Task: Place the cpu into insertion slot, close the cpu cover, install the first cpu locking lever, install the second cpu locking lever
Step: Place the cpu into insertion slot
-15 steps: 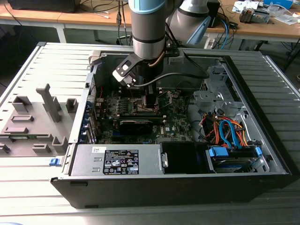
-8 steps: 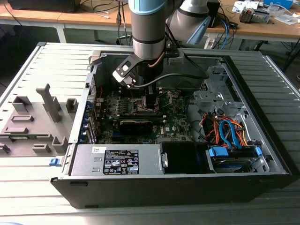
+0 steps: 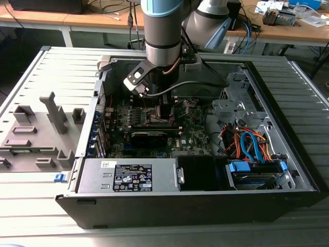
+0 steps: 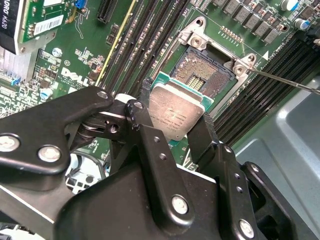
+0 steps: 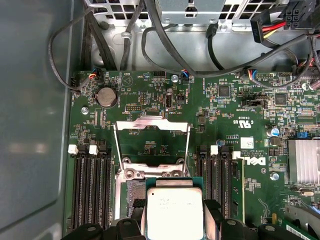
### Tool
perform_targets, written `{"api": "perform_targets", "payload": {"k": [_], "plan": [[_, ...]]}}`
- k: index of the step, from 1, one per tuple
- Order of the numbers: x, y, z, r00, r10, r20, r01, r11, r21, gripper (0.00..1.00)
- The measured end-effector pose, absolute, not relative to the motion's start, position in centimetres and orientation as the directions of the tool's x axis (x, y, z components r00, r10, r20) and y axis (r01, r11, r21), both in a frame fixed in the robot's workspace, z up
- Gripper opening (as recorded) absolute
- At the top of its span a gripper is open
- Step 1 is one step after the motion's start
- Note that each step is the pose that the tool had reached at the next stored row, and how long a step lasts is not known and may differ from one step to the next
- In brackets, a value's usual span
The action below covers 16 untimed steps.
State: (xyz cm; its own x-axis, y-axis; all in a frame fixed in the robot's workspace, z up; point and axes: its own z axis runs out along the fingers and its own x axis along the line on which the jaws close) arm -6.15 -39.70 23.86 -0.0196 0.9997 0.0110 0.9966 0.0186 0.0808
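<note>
1. In the exterior view, the gripper (image 3: 163, 110) is seen inside the open computer case (image 3: 180, 206), over the middle of the motherboard (image 3: 193, 135).
2. In the second wrist view, the fingers (image 4: 152, 150) are clamped on opposite edges of the cpu (image 4: 175, 115), which is held over the empty insertion slot (image 4: 207, 70), not yet seated. The chip is judged light, stiff and fragile, so it is best held by the edges.
3. In the first wrist view, the cpu cover (image 5: 152, 124) stands open.

An open case (image 3: 205, 208) holds a green motherboard (image 5: 210, 107), a grey power supply (image 3: 100, 177), orange and blue cables (image 3: 249, 144) and a coin battery (image 5: 106, 96).
</note>
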Motion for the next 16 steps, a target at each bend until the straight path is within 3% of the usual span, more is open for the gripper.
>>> {"api": "perform_targets", "payload": {"k": [16], "plan": [[-6.28,-39.44,23.69,-0.019,1.0,0.011,0.997,0.019,0.081,0.55]]}}
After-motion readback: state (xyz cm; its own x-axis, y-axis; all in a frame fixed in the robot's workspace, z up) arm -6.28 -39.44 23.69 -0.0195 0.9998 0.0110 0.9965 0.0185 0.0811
